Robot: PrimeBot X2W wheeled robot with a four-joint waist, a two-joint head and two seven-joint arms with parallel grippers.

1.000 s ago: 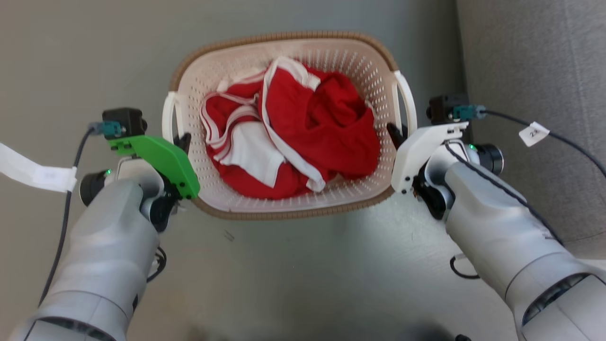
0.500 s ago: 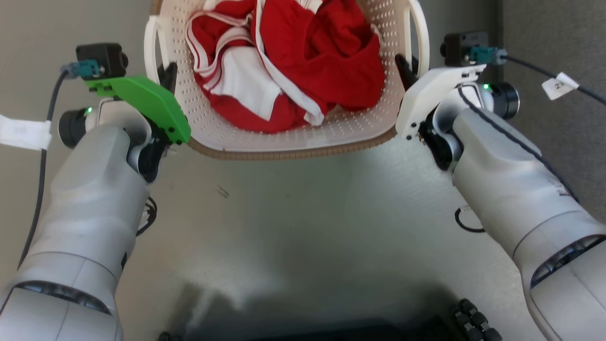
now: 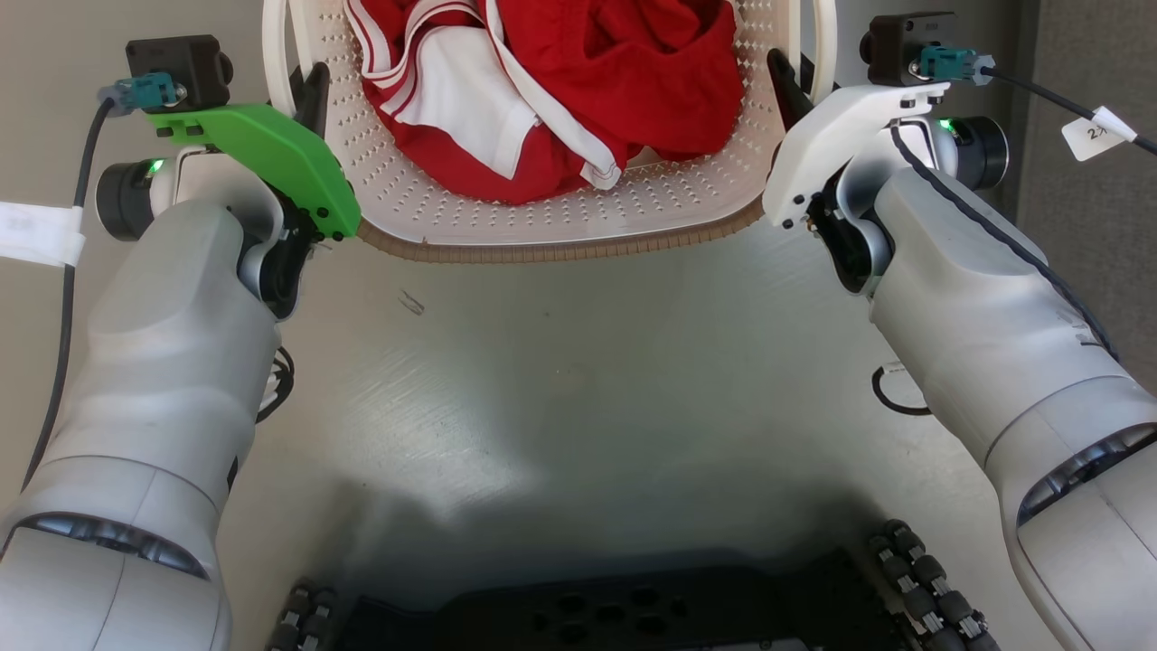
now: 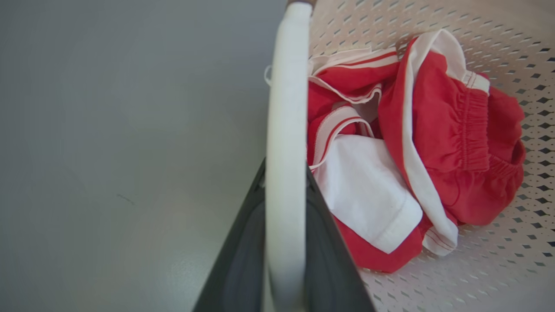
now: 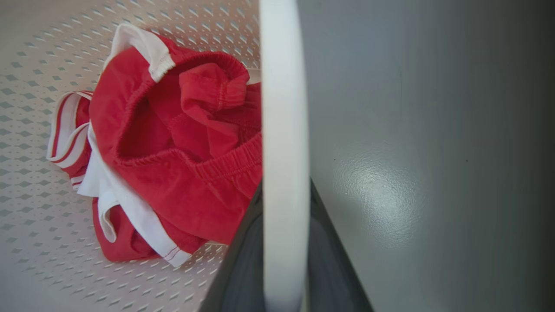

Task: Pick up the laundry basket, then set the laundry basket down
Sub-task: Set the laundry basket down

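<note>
- The laundry basket (image 3: 560,217) hangs between the two arms at the top of the head view, its near brown rim facing the robot and a heap of red and white clothes (image 3: 578,99) inside.
- The left gripper (image 3: 312,90) has its jaws closed narrow on the left loop handle (image 4: 284,151). The left wrist view shows the white bar running straight up between the dark fingers (image 4: 236,251), which press in on both sides.
- The right gripper (image 3: 786,86) is clamped the same way on the right loop handle (image 5: 284,151).
- The step appears to be the carry or the lowering, though none of the views shows whether the basket's underside touches the floor (image 3: 578,380).
- Doing it well means holding both wrists at one height, so the rim rides level and the clothes do not slide to one wall.
- The arms should also hold their spacing fixed (squeezing inward would bow the thin plastic, and pulling apart would strain the loops).
- Descent should be slow and vertical, well ahead of the robot's dark base (image 3: 633,615).
- Neither grip should loosen until the basket bears fully on the floor, and then both should release together.
</note>
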